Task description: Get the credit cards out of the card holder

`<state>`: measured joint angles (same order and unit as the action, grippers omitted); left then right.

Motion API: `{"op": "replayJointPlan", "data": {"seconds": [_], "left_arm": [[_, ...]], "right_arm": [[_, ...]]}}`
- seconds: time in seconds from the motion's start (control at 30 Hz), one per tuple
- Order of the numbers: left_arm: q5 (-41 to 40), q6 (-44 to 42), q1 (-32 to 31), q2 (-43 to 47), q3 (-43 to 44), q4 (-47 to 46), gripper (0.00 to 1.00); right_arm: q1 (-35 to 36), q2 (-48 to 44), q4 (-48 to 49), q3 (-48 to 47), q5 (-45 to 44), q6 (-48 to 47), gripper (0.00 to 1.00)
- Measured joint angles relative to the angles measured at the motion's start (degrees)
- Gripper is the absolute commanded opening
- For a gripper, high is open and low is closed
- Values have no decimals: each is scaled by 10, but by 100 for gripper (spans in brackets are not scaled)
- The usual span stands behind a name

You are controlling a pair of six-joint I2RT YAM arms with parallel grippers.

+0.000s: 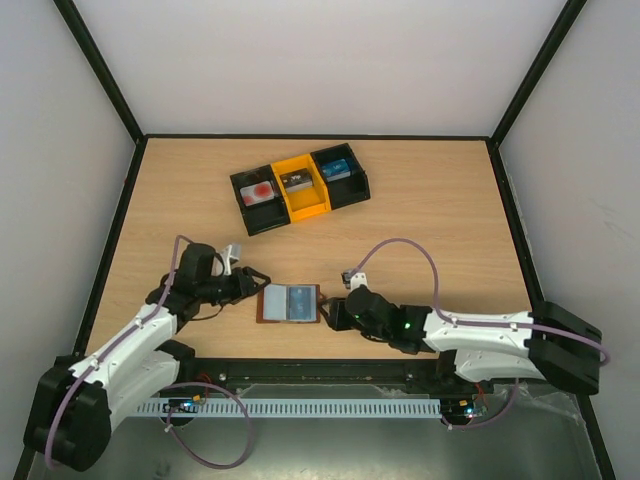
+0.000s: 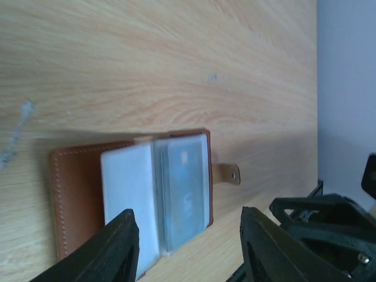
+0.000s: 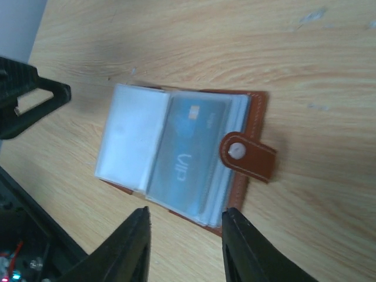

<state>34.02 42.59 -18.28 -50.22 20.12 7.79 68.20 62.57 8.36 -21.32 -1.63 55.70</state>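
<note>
The brown card holder (image 1: 290, 304) lies open on the table between my two grippers, with its clear blue-grey sleeves facing up. A blue-grey card marked "VIP" (image 3: 191, 155) sits in the right sleeve, and the left sleeve (image 3: 130, 132) looks whitish. The side tab (image 3: 247, 155) points away from the sleeves. My left gripper (image 1: 250, 283) (image 2: 188, 247) is open and empty just left of the holder (image 2: 135, 200). My right gripper (image 1: 335, 312) (image 3: 185, 241) is open and empty at its right edge. A whitish card with a red round mark (image 1: 262, 190) lies in the tray.
A black-and-yellow three-part tray (image 1: 310, 205) stands at the back middle, with a dark card (image 1: 295, 180) in the yellow part and a blue one (image 1: 337, 169) in the right part. Black frame rails border the table.
</note>
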Motion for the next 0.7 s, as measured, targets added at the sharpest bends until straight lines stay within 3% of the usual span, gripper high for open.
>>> {"op": "replayJointPlan", "data": {"seconds": [0.1, 0.37, 0.7], "left_arm": [[4, 22, -24, 0, -20, -31, 40], [8, 69, -56, -34, -64, -120, 37], [-10, 82, -81, -98, -73, -176, 34]], "right_arm": [[0, 47, 25, -17, 21, 2, 27], [0, 156, 95, -52, 61, 10, 24], [-3, 212, 117, -62, 38, 10, 23]]}}
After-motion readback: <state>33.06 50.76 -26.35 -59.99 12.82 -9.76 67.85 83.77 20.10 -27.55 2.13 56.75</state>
